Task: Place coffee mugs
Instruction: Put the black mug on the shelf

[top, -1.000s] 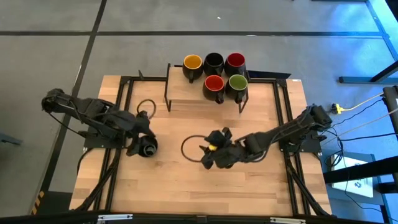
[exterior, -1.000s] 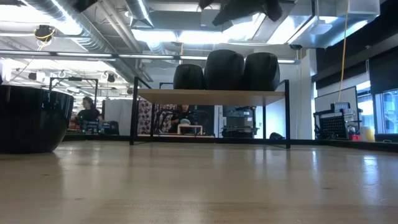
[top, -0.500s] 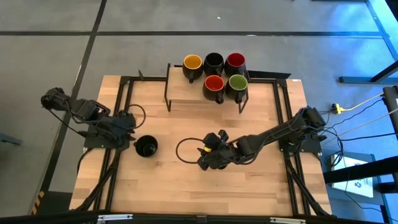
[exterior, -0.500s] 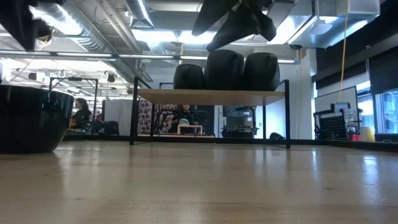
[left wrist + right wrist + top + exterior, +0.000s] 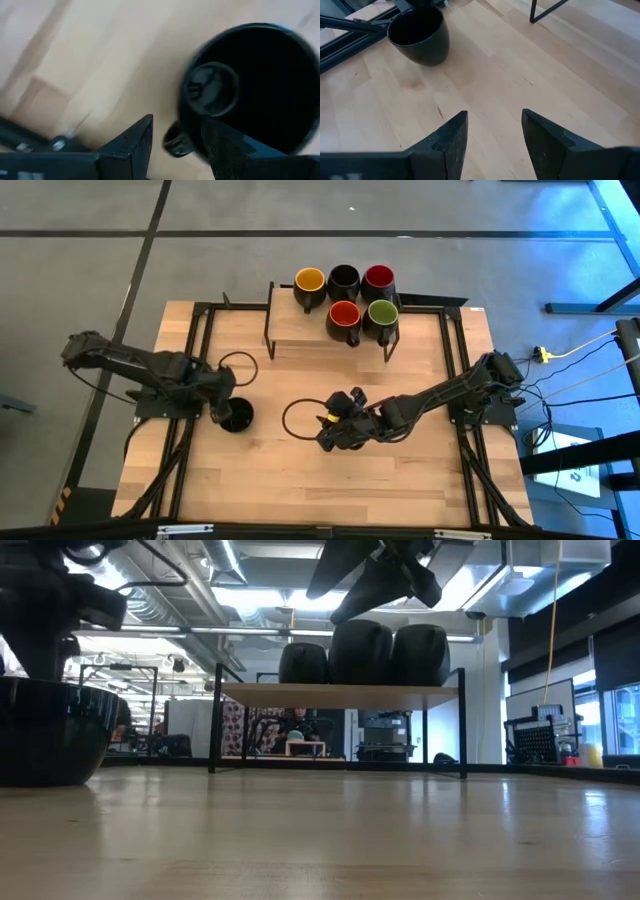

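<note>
We saw the left gripper [image 5: 222, 408] poised directly over a black mug [image 5: 238, 417] that stood alone on the wooden table [image 5: 400, 480]; in the left wrist view its fingers [image 5: 132, 145] were spread apart with bare wood between them, holding nothing, and the mug's rim [image 5: 200, 107] and handle [image 5: 175, 142] lay just beside the nearer finger, whether touching we could not tell; the right gripper [image 5: 330, 432] hung above the middle of the table, well apart from that mug, which lay off towards the left arm; in the right wrist view its fingers [image 5: 445, 142] stood open over bare boards, gripping nothing, with the black mug [image 5: 419, 36] ahead of them; beyond both grippers, at the far edge of the table, a small raised shelf [image 5: 300, 340] carried five mugs close together; a yellow one [image 5: 309, 283], a black one [image 5: 343, 280] and a red one [image 5: 378, 279] in the back row, with another red one [image 5: 344, 316] and a green one [image 5: 383, 314] in front.
</note>
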Motion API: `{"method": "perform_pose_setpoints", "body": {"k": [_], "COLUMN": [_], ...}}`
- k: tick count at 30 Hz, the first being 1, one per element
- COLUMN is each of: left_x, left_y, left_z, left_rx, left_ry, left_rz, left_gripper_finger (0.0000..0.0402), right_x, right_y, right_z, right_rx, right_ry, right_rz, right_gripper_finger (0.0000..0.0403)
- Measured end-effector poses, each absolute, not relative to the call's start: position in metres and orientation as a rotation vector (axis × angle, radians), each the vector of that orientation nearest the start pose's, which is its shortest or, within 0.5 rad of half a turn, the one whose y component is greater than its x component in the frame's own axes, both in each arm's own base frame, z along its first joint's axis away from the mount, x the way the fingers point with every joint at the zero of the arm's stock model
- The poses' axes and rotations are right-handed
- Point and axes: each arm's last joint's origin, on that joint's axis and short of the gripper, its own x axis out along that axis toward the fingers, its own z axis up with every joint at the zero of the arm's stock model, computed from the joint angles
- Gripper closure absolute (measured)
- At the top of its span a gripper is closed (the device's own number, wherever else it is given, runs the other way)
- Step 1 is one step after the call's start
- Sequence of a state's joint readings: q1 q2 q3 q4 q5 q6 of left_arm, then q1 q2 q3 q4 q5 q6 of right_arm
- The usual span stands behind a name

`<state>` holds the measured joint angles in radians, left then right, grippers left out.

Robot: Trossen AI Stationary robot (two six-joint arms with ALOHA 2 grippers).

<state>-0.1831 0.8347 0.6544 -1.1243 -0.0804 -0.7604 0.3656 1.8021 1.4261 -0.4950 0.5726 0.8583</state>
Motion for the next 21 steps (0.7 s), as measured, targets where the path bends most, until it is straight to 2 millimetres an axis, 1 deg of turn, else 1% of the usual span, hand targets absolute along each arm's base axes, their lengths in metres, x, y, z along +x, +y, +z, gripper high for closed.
{"method": "perform_pose_setpoints", "body": {"k": [3, 10, 13, 18, 21], "left_x": [0.125, 0.125, 0.128, 0.133, 0.139], "left_y": [-0.018, -0.010, -0.008, -0.005, -0.005], "left_z": [0.221, 0.219, 0.208, 0.192, 0.188], "left_rx": [-0.497, -0.494, -0.483, -0.486, -0.473], "left_ry": [1.235, 1.239, 1.243, 1.309, 1.325], "left_rz": [0.356, 0.379, 0.366, 0.359, 0.338], "left_gripper_finger": [0.0241, 0.0241, 0.0241, 0.0243, 0.0260], "right_x": [0.370, 0.370, 0.369, 0.369, 0.369], "right_y": [0.125, 0.125, 0.125, 0.124, 0.124], "right_z": [0.256, 0.256, 0.256, 0.256, 0.256], "right_rx": [0.424, 0.444, 0.444, 0.431, 0.418], "right_ry": [0.632, 0.627, 0.626, 0.620, 0.625], "right_rz": [-0.495, -0.502, -0.504, -0.516, -0.513], "right_gripper_finger": [0.0228, 0.0228, 0.0228, 0.0228, 0.0228]}}
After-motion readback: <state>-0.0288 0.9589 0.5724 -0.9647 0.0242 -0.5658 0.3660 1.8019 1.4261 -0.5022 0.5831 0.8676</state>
